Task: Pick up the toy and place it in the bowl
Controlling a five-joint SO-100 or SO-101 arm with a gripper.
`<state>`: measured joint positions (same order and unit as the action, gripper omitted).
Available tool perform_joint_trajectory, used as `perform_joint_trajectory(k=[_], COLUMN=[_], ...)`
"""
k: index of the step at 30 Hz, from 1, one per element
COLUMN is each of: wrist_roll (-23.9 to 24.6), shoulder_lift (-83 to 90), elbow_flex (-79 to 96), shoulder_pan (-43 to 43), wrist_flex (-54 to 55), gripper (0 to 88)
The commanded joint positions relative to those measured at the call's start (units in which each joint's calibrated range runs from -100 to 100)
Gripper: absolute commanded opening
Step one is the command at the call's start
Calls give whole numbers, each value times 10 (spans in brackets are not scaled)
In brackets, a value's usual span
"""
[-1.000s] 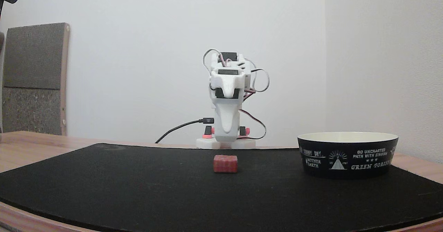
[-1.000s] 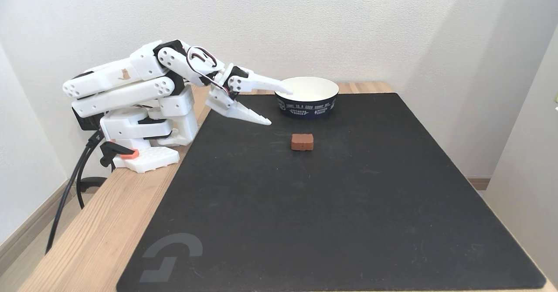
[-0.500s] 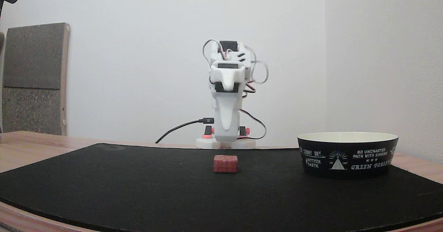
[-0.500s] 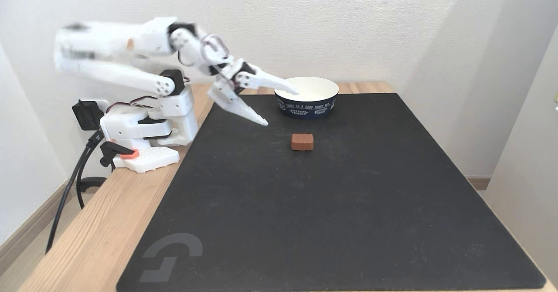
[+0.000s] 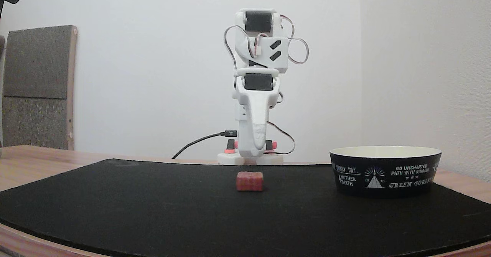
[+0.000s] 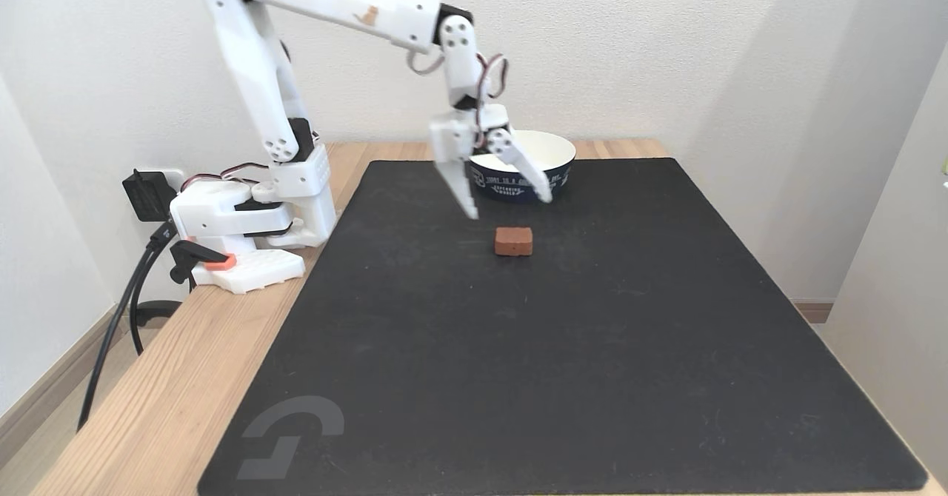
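Note:
The toy (image 6: 513, 240) is a small red-brown block lying on the black mat; it also sits mid-mat as toy (image 5: 249, 181). The bowl (image 6: 552, 175) is black outside with white print and cream inside, standing at the mat's far edge; the low fixed view puts the bowl (image 5: 385, 171) at the right. My white gripper (image 6: 509, 209) hangs open just above and behind the toy, fingers pointing down and spread, nothing between them. Seen head-on, the gripper (image 5: 257, 146) is above the toy.
A black mat (image 6: 563, 363) covers most of the wooden table (image 6: 170, 377). The arm's white base (image 6: 244, 218) with black cables stands at the table's left edge. A grey-brown panel (image 5: 38, 88) leans on the wall at the left.
The arm has risen from its folded pose and reached forward. The gripper swung from beside the bowl to point downward just above the toy, still open. Toy and bowl have not moved.

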<state>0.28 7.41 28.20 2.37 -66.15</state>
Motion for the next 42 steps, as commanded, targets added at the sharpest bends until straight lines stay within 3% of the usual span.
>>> perform_joint_trajectory(k=[1, 11, 22, 24, 25, 29, 36, 42], wrist_roll=[-3, -3, -1, -1, 0, 2, -1, -2], shoulder_lift=[-69, -186, -205, -205, -205, -205, -198, -131], elbow_flex=[-83, -95, -94, -94, -94, -92, -90, -126], shoulder_pan=[0, -7, -17, -17, -17, -28, -43, 3], wrist_flex=[-17, 10, 42, 42, 43, 66, 77, 70], gripper=[376, 376, 372, 329, 251, 93, 67, 67])
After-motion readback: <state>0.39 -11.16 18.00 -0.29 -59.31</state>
